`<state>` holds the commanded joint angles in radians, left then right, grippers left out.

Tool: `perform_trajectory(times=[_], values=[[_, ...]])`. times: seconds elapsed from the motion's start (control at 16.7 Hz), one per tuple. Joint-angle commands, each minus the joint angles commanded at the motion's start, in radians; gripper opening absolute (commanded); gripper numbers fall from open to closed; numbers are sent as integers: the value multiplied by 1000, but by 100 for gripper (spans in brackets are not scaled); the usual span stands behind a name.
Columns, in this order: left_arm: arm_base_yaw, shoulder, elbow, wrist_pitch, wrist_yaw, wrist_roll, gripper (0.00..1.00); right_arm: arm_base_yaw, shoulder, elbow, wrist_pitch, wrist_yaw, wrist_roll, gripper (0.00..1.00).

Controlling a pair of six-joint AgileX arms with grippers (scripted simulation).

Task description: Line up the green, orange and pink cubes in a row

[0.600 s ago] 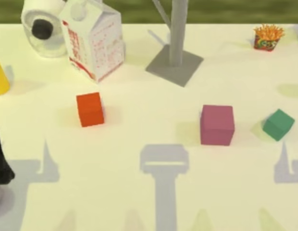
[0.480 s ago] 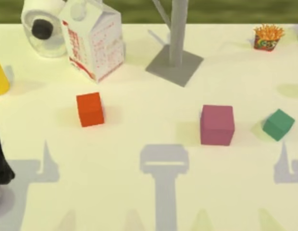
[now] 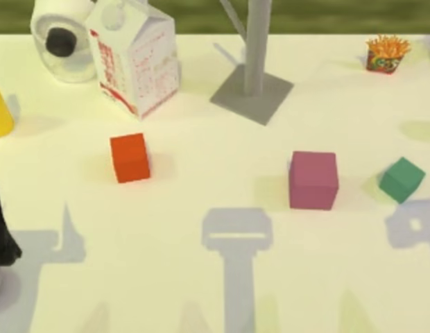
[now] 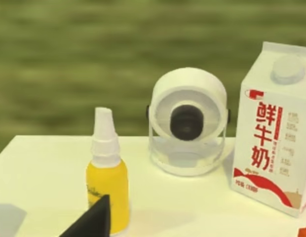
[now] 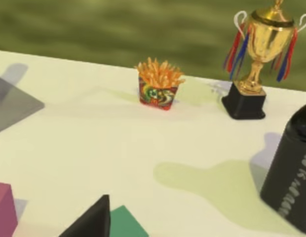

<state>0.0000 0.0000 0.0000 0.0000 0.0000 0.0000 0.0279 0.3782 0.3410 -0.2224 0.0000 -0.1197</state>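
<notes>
Cubes lie apart on your table (image 3: 201,291): pink cube (image 3: 313,180) nearest at 4 o'clock, green cube (image 3: 401,180) just beyond at 3, orange cube (image 3: 130,157) at 9. Neither gripper's fingers show enough; you cannot tell their spread. Milk carton (image 3: 135,55) stands at 11.
</notes>
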Motion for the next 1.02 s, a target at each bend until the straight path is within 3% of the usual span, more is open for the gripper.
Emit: perform_trajectory(times=[0.6, 1.02], values=[[0, 0, 0, 0, 0, 0, 100, 62, 1086, 757, -541, 7, -283, 100], [0, 0, 0, 0, 0, 0, 100, 97, 1600, 1170, -809, 5, -428, 100]])
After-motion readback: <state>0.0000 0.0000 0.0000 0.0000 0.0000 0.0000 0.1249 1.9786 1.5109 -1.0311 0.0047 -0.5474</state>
